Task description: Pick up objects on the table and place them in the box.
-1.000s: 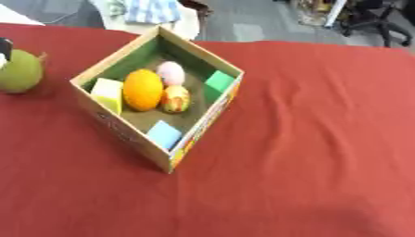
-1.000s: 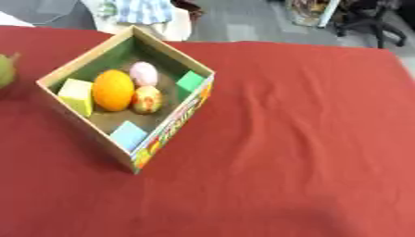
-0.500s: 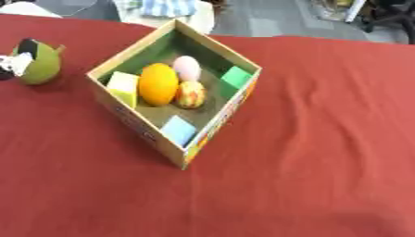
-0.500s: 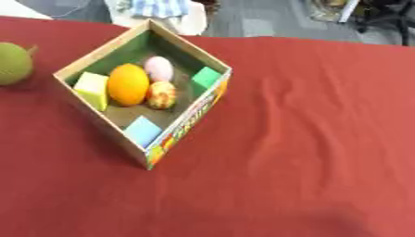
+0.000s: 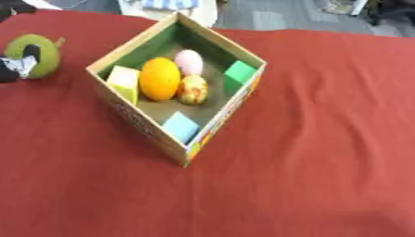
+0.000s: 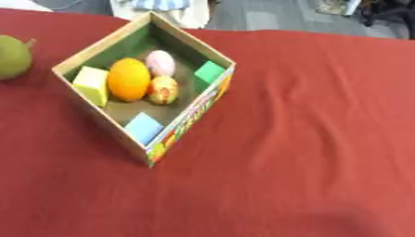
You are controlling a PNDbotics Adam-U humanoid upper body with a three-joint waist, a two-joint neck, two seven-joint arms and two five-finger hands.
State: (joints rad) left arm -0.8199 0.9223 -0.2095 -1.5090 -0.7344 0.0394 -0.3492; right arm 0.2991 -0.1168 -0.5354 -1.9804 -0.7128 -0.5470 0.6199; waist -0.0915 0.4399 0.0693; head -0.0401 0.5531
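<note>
An open cardboard box (image 5: 219, 39) stands on the red tablecloth, turned corner-on to me. Inside lie an orange (image 5: 160, 78), a pink egg (image 5: 189, 62), a small mottled fruit (image 5: 193, 89), a yellow block (image 5: 123, 82), a green block (image 5: 240, 72) and a blue block (image 5: 180, 126). Left of the box sits a green pear-like fruit (image 6: 12, 56). My left hand (image 5: 18, 67) shows only at the left edge of the left eye view, with a black finger curled over that fruit. The rest of the hand is cut off. My right hand is out of view.
The red cloth (image 5: 324, 139) covers the table and shows soft wrinkles right of the box. Beyond the far edge are a grey floor, a pale object with blue cloth (image 5: 166, 4) and chair legs.
The whole picture has shifted, so the camera moved. The green fruit keeps about the same distance from the box, and the box contents have not moved.
</note>
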